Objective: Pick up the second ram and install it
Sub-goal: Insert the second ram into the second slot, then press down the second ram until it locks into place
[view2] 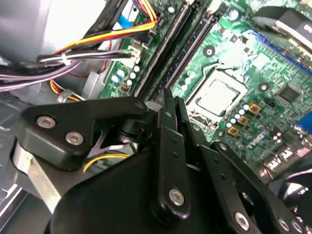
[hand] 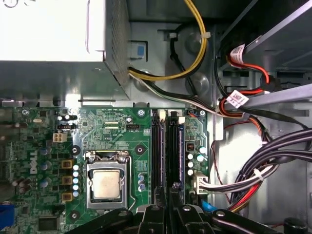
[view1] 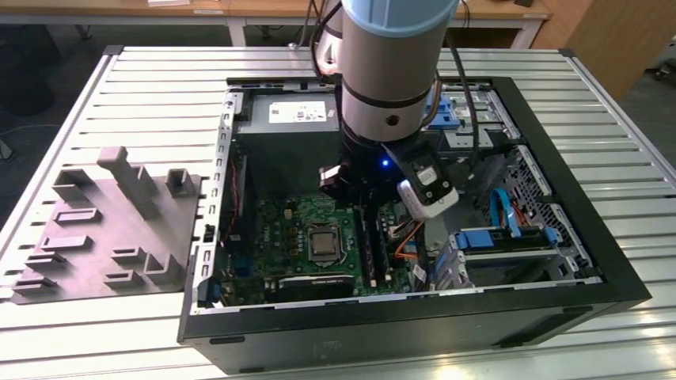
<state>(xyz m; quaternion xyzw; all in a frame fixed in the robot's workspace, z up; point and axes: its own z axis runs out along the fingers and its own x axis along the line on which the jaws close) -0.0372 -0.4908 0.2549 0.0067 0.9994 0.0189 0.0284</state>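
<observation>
The gripper [hand: 171, 204] hangs low inside the open case [view1: 591, 261], its fingers [view2: 168, 146] drawn together right over the slots [hand: 165, 151] beside the CPU [hand: 106, 184]; a dark stick, seemingly the second ram [hand: 173, 148], stands edge-on in the slot under the fingertips, though I cannot tell whether they grip it or just press on it. If the ram sits tilted or one end is unlatched, pressing could jam it or flex the motherboard [hand: 112, 131]. Cables [hand: 263, 170] run close alongside, the power supply [view1: 285, 119] boxes in one end, and the grey tray [view1: 100, 229] lies outside on the table [view1: 158, 87].
</observation>
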